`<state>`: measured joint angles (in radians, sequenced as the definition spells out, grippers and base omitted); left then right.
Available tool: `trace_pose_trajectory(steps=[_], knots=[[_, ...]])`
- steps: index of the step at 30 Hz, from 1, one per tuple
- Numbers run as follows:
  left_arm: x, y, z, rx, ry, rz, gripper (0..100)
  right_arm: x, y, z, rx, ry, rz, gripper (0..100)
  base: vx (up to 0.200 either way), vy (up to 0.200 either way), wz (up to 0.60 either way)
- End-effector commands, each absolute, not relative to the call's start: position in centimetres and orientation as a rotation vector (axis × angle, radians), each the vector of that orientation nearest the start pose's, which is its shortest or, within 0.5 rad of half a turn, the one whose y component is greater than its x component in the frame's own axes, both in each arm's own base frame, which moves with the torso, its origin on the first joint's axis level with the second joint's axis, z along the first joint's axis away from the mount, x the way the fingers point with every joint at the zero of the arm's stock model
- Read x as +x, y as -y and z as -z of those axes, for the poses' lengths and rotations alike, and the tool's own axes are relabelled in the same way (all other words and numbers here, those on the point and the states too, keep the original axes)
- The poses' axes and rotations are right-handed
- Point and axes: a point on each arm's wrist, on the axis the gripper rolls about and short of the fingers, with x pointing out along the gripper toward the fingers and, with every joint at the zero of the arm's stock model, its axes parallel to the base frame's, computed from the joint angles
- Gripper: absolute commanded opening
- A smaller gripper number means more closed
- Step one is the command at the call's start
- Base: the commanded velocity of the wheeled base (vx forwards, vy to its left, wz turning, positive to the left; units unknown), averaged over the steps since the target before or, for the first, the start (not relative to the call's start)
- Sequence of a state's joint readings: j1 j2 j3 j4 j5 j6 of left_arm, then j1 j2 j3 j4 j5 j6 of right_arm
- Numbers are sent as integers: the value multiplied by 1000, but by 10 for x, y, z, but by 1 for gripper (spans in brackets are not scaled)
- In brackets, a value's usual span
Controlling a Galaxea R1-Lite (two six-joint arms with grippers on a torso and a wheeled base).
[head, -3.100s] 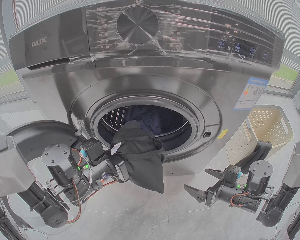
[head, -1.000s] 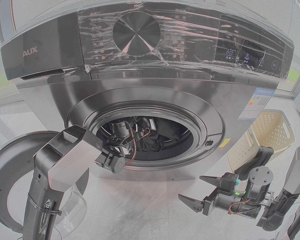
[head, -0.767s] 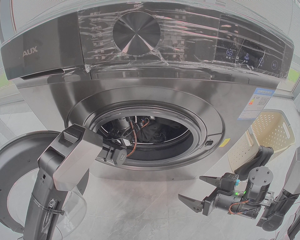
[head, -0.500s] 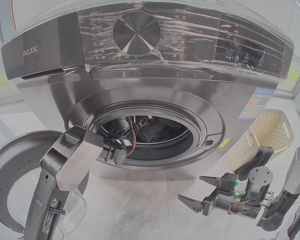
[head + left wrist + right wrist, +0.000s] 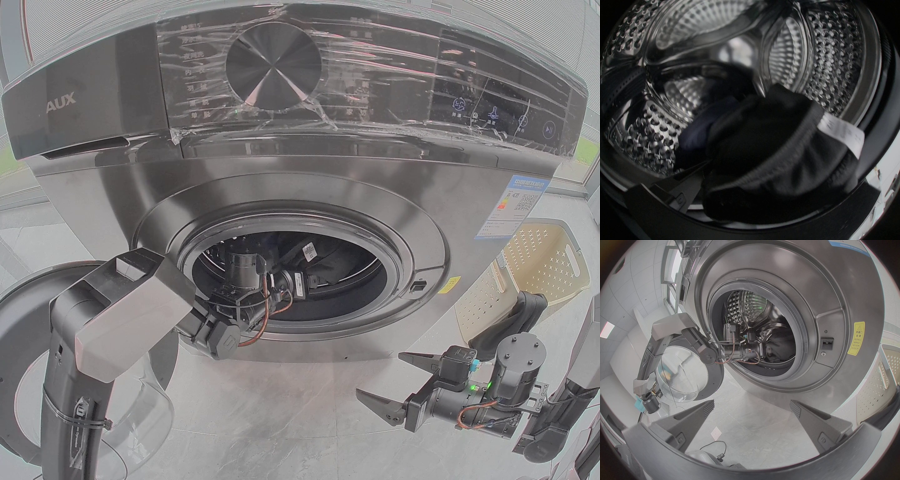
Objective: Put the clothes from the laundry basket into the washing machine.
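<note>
The washing machine stands with its round opening facing me. My left gripper is just inside the drum. One of its fingers stands wide apart; a black garment with a white label lies over the other and on the door seal. A dark blue garment lies deeper in the drum. My right gripper hangs open above the floor, holding nothing. Right of the machine stands the beige laundry basket, a black garment hanging over its rim.
The machine's round glass door is swung open to the left, behind my left arm. Grey tiled floor lies free in front of the machine. The basket is close to my right arm.
The left arm carried the black garment from outside the opening into the drum, then drew its wrist back and down toward the rim. The head camera shifted. The right arm kept still.
</note>
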<state>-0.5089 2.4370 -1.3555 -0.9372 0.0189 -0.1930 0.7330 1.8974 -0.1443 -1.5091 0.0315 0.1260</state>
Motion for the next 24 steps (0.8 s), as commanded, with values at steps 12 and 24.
trace_pose_trajectory(steps=[12, 24], knots=[[421, 248, -61, -157, -179, 491, 0, 173, -164, -73, 34, -286, -766, 100, 0, 0, 0], [473, 234, -115, -333, 137, 287, 0, 174, -165, -72, 32, -290, -767, 100, 0, 0, 0]])
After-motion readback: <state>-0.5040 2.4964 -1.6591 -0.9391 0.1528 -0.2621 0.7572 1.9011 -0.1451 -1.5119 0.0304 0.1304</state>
